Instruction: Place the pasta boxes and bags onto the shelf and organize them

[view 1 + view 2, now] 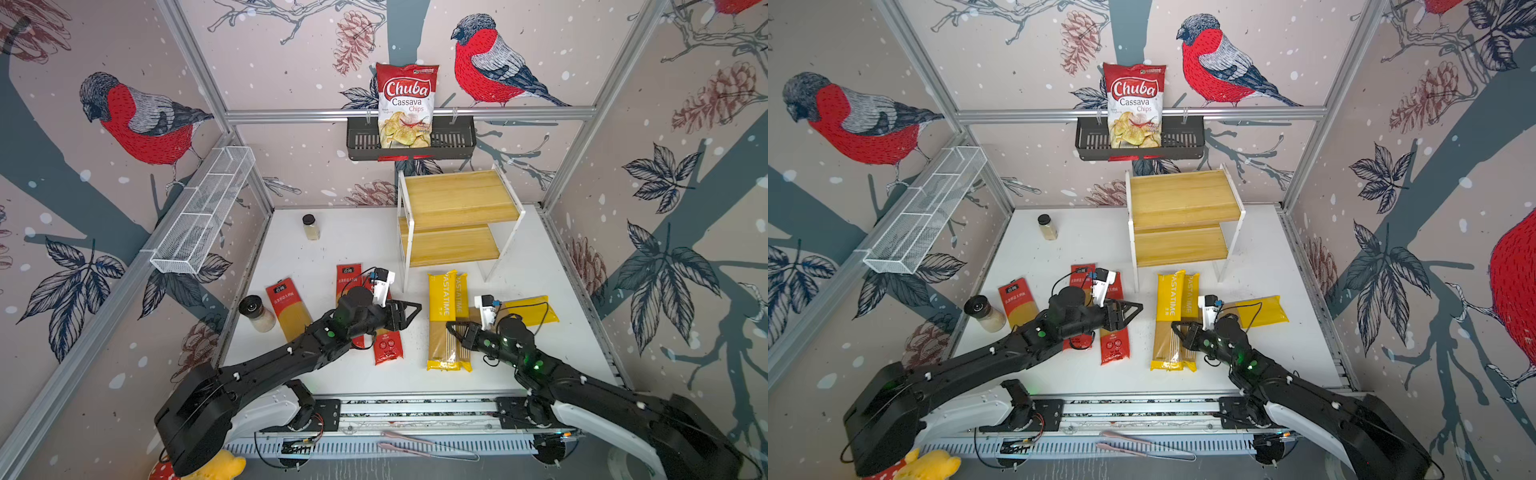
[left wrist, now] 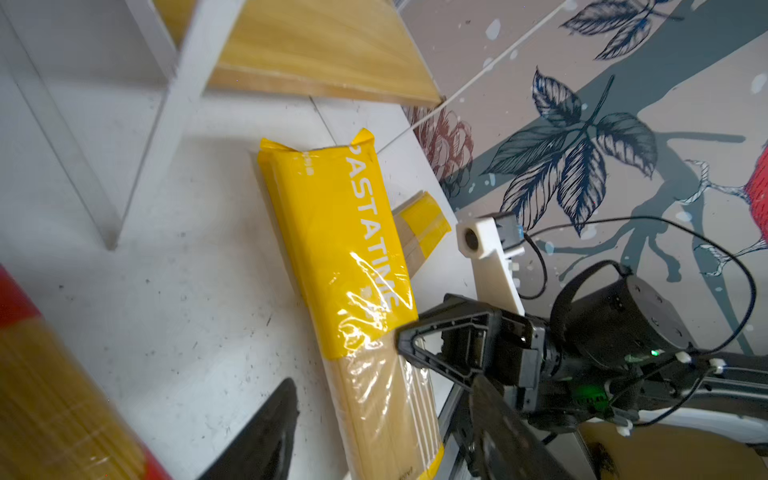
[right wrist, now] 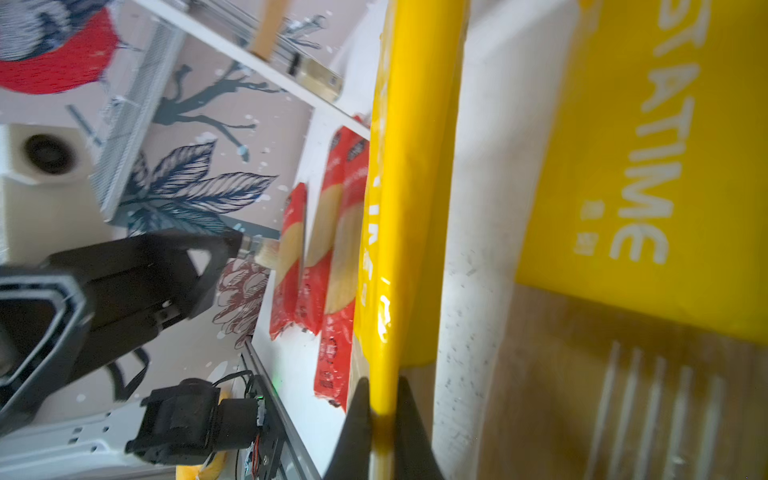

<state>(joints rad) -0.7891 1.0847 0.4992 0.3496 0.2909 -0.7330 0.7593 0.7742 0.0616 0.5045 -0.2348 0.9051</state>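
The edge of a yellow PASTATIME pack (image 3: 411, 187) is pinched between the fingers (image 3: 357, 432) of the right gripper (image 3: 382, 399). The pack is held above the white table (image 1: 332, 241) before the two-tier wooden shelf (image 1: 457, 195). The left gripper (image 1: 413, 309) is held spread and empty beside the red spaghetti packs (image 1: 348, 282).

Bird-print walls (image 1: 291, 62), white tabletop (image 1: 353, 232), aluminium frame (image 1: 291, 115).

middle red packs (image 1: 387, 347) mostly buried under the left arm (image 1: 291, 353), third yellow pack (image 1: 540, 311) half behind the right arm (image 1: 540, 365), black labels (image 1: 348, 270) too tiny to read
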